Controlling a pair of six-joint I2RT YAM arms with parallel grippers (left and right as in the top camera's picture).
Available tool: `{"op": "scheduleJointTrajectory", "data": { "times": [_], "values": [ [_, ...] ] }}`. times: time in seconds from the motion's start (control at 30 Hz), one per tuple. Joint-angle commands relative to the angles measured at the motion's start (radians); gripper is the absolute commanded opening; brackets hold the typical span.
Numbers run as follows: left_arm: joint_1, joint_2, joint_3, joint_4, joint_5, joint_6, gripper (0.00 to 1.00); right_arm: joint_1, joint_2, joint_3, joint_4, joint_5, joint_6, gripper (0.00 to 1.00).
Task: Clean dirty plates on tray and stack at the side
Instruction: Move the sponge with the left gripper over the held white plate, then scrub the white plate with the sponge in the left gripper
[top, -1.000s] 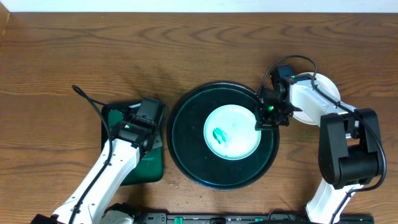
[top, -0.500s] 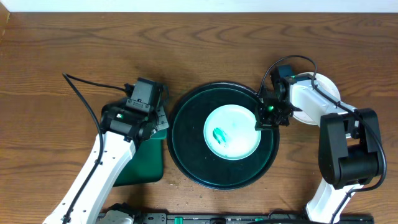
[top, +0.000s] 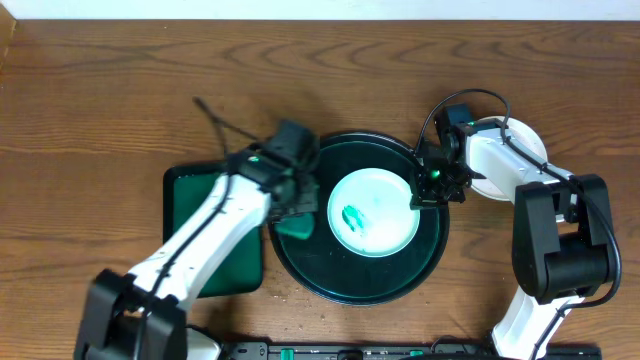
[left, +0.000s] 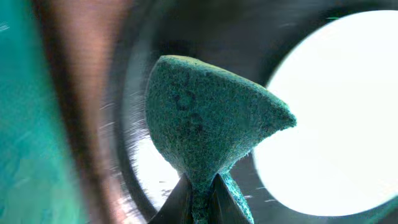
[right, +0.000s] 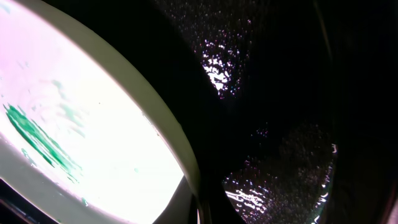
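— What does the plate (top: 385, 205) look like?

— Small, round and white with a pale teal cast. A teal-green smear (top: 352, 216) sits left of its centre. It lies flat in the big round dark tray (top: 355, 283), a little right of the middle.

— And the grippers?

— The left gripper (left: 199, 198) is clamped on a green sponge (left: 205, 118) over the tray's left side, just beside the plate. The right gripper (top: 430, 192) is pinched tight on the plate's right rim.

— Room to move?

— Nearest the robot there's a band of dark tray floor, then the raised rim. On the left, a rectangular green tray (top: 188, 210) sits just beside the round one. On the right, another white plate (top: 532, 140) lies partly under the right arm. Past the far rim, the wooden table (top: 300, 70) runs on.
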Motion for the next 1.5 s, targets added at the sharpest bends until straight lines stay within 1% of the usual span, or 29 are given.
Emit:
{"op": "scheduleJointTrajectory", "data": {
  "times": [0.0, 0.13, 0.4, 0.6, 0.73, 0.87, 0.9, 1.07, 1.2, 1.3, 1.4, 1.47],
  "values": [
    [-0.065, 0.032, 0.064, 0.033, 0.018, 0.021, 0.07, 0.028, 0.037, -0.013, 0.036, 0.044, -0.002, 0.01],
    [-0.101, 0.08, 0.069, 0.1, 0.086, -0.01, 0.07, 0.028, 0.037, -0.013, 0.036, 0.044, -0.002, 0.01],
    [-0.106, 0.244, 0.069, 0.26, 0.299, -0.031, 0.07, 0.028, 0.037, -0.013, 0.036, 0.04, -0.002, 0.01],
    [-0.117, 0.359, 0.069, 0.335, 0.379, -0.066, 0.07, 0.028, 0.037, -0.013, 0.029, 0.04, -0.002, 0.01],
    [-0.138, 0.411, 0.069, 0.338, 0.443, -0.062, 0.06, 0.028, 0.037, -0.013, 0.031, 0.04, -0.002, 0.01],
    [-0.182, 0.439, 0.069, 0.38, 0.559, 0.006, 0.07, 0.028, 0.037, -0.013, 0.032, 0.04, -0.002, 0.01],
    [-0.196, 0.441, 0.069, 0.39, 0.567, 0.017, 0.08, 0.028, 0.037, -0.013, 0.032, 0.04, -0.002, 0.01],
    [-0.235, 0.442, 0.069, 0.42, 0.541, 0.013, 0.07, 0.028, 0.037, -0.013, 0.024, 0.04, -0.002, 0.01],
    [-0.21, 0.442, 0.069, 0.4, 0.41, -0.02, 0.07, 0.028, 0.037, -0.013, 0.017, 0.041, -0.002, 0.01],
    [-0.164, 0.442, 0.069, 0.372, 0.315, -0.02, 0.07, 0.028, 0.037, -0.013, 0.012, 0.04, -0.002, 0.01],
    [-0.113, 0.442, 0.069, 0.337, 0.187, -0.019, 0.07, 0.028, 0.037, -0.013, 0.013, 0.041, -0.002, 0.01],
    [-0.08, 0.442, 0.069, 0.32, 0.119, 0.005, 0.08, 0.028, 0.037, -0.013, 0.014, 0.041, -0.002, 0.01]
  ]
}}
